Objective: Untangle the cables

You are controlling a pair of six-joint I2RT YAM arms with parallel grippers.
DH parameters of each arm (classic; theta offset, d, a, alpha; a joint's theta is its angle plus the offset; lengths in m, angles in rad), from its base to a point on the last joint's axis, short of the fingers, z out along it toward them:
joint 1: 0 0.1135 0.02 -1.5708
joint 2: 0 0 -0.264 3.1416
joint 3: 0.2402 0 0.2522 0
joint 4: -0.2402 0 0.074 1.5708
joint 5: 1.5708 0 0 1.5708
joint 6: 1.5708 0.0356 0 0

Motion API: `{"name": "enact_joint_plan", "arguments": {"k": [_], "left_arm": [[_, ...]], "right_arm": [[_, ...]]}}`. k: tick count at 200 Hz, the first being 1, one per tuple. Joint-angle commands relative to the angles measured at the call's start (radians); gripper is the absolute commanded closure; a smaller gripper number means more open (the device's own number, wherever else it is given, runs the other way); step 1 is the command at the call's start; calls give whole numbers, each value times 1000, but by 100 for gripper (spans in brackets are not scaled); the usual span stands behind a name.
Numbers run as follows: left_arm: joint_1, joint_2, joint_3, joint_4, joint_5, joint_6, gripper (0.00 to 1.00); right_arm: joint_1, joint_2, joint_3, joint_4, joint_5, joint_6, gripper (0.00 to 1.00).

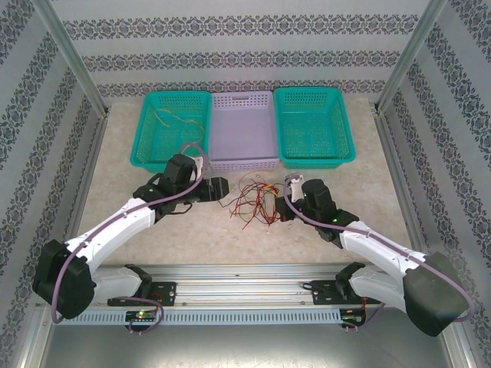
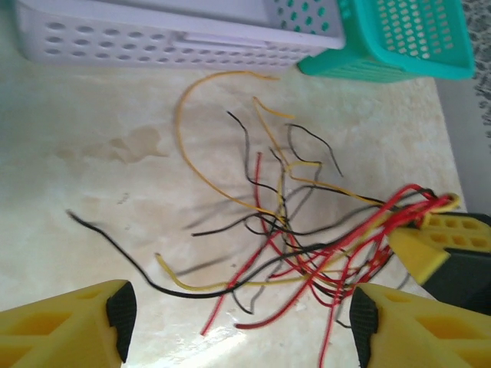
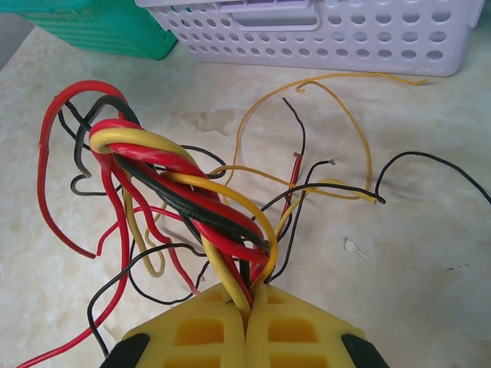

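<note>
— How's the overhead feed?
— Bright and even for me, with the light coming from above. The arms drop only soft, short shadows on the table (image 1: 215, 238). It's coarse, though, and the cables (image 1: 253, 201) are just thin scribbles.
— Left wrist?
— Softer. I'm seeing blur all over: the strands are smeared, with pale grey shadows beside them, and there's a white glare patch low in the middle. There's also a faint teal tint along the upper left edge.
— Right wrist?
— Sharpest I've got. The near strands are crisp, with glossy highlights running along them. The lilac basket (image 3: 345, 31) behind goes slightly soft. Shadows hardly register there.
</note>
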Motion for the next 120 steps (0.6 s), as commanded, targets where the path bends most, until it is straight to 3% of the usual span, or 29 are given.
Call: {"name": "enact_joint_plan", "arguments": {"k": [1,55,120], "left_arm": [[-52,20,1,104,44,27,30],[-147,103,40,110,74,119,45],[-155,156,56,59,50,165,62]], "right_arm": [[14,-8,-7,43,-27,-23,100],[18,1,-3,38,-32,-26,100],[24,15,2,46,-43,-28,100]]}}
